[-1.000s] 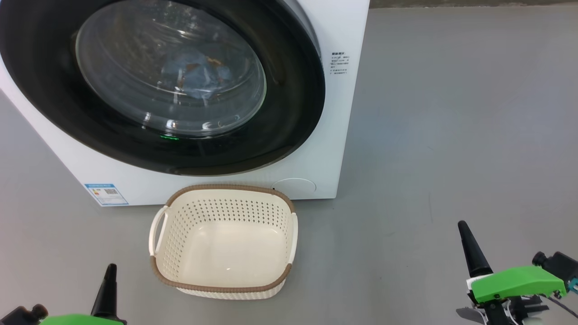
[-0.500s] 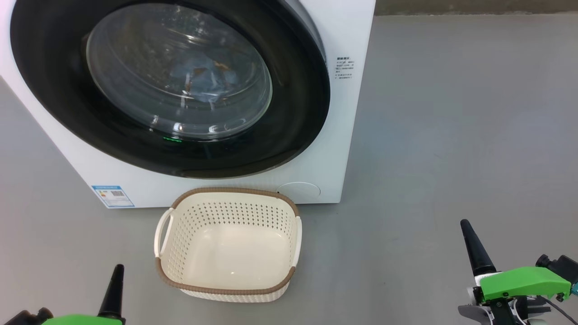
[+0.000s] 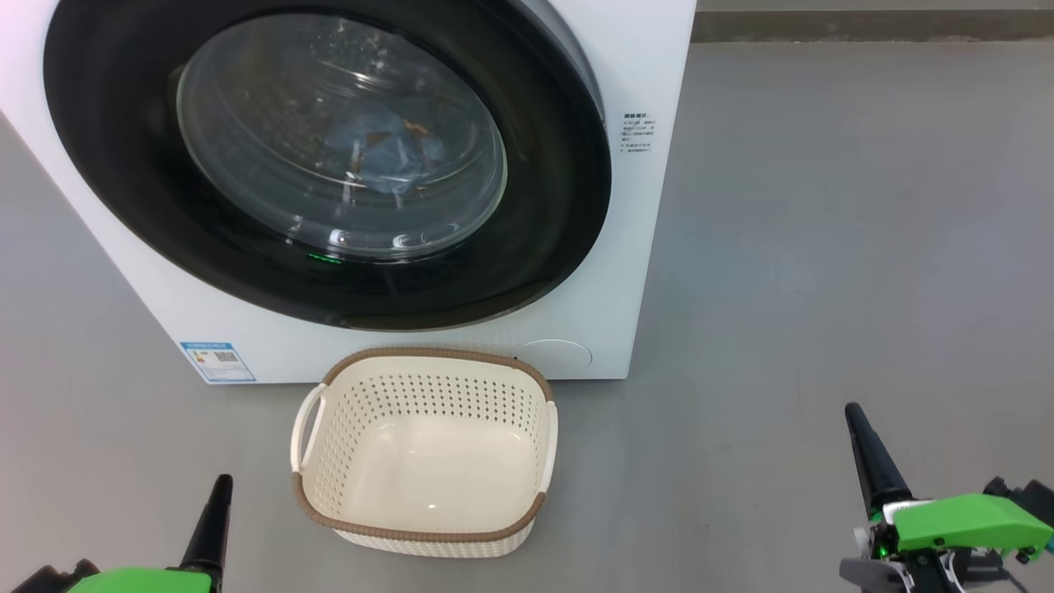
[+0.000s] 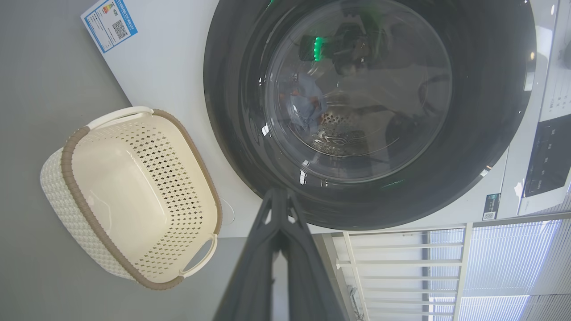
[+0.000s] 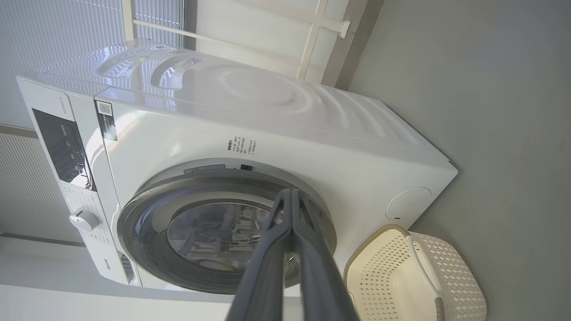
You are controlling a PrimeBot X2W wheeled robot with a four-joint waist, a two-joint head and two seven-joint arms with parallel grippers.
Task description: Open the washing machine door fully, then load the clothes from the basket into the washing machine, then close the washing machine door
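The washing machine [image 3: 634, 272] stands with its black-rimmed door [image 3: 543, 107] shut flat against the front. Behind the glass bowl lie the light blue clothes [image 3: 387, 161], visible too as clothes [image 4: 308, 104] in the left wrist view. The cream basket [image 3: 424, 511] sits on the floor just before the machine and holds nothing. My left gripper [image 3: 216, 504] is low at the left, short of the basket, shut and empty; its fingers [image 4: 279, 214] meet. My right gripper [image 3: 865, 449] stays far right over bare floor, its fingers [image 5: 290, 209] pressed together.
Grey floor [image 3: 823, 206] spreads wide to the right of the machine. A blue label sticker [image 3: 217, 361] marks the machine's lower left front, and a round service flap [image 3: 553, 354] sits behind the basket. White slatted panels [image 4: 446, 267] stand beside the machine.
The whole head view has slid right and down, so the camera moved. Machine, basket and clothes keep their places relative to each other. Both grippers stay low and shut.
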